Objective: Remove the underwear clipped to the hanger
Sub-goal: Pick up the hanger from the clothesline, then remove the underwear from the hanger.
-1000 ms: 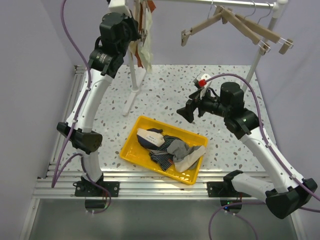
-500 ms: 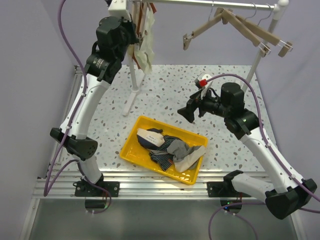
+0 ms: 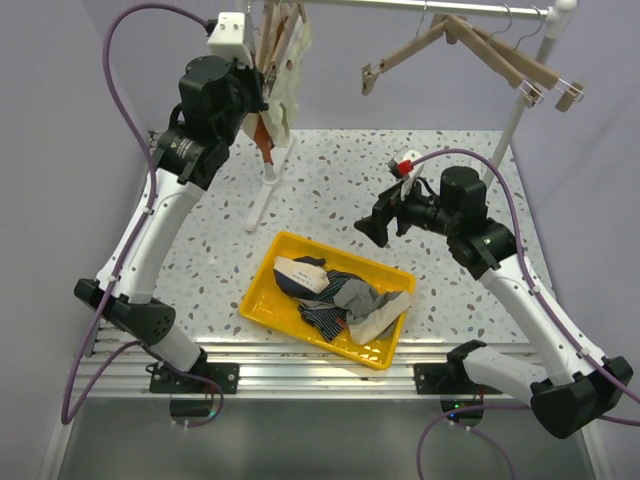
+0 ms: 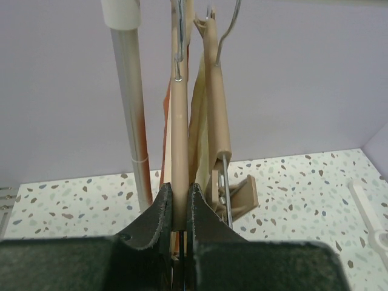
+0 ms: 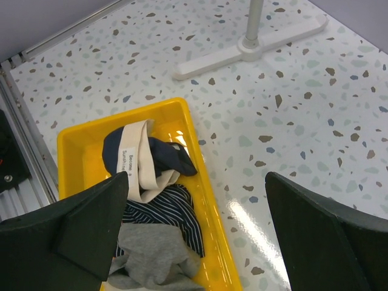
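Speckled terrazzo tabletop (image 3: 330, 180) between plain lilac walls, white garment rack (image 3: 400, 6) along the back.
Three briefs heaped in one yellow tray (image 3: 262, 300): navy (image 5: 159, 154), striped (image 5: 163, 215), grey (image 5: 148, 260); orange-red (image 3: 262, 135) and cream (image 3: 283, 105) still hanging. Left gripper (image 4: 177, 209) clenched on a wooden hanger (image 4: 179, 139); right gripper (image 5: 194, 233) spread wide, holding nothing.

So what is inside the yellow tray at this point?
The yellow tray holds a heap of underwear: a navy pair with a cream waistband, a navy striped pair and a grey pair. Anything beneath the heap is covered.
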Controlling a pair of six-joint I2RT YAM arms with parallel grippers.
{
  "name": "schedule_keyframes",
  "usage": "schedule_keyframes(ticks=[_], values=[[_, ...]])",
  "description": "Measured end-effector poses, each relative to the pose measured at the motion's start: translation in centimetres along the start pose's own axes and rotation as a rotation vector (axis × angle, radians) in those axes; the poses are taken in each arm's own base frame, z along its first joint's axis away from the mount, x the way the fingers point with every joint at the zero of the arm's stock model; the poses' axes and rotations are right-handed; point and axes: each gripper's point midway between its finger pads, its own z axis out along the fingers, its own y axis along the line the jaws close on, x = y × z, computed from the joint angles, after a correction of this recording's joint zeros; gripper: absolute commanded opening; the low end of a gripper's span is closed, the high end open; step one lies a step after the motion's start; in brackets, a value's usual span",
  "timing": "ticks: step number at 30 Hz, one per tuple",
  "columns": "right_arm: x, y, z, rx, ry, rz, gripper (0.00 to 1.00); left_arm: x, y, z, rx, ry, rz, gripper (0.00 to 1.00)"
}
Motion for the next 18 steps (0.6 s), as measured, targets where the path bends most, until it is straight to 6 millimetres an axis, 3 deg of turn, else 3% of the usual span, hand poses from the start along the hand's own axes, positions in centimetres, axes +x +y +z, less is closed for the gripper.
schedule_keyframes(ticks=[11, 18], values=[[0.6, 0.4, 0.2, -0.024, 0.007, 0.006, 0.99, 3.4, 0.9, -3.9, 0.032, 0.073, 0.023, 0.0], [1.0, 1.1, 0.4, -0.079, 0.008, -0.029, 0.99, 6.9, 1.9, -6.3, 0.054, 0.143, 0.046, 0.0]])
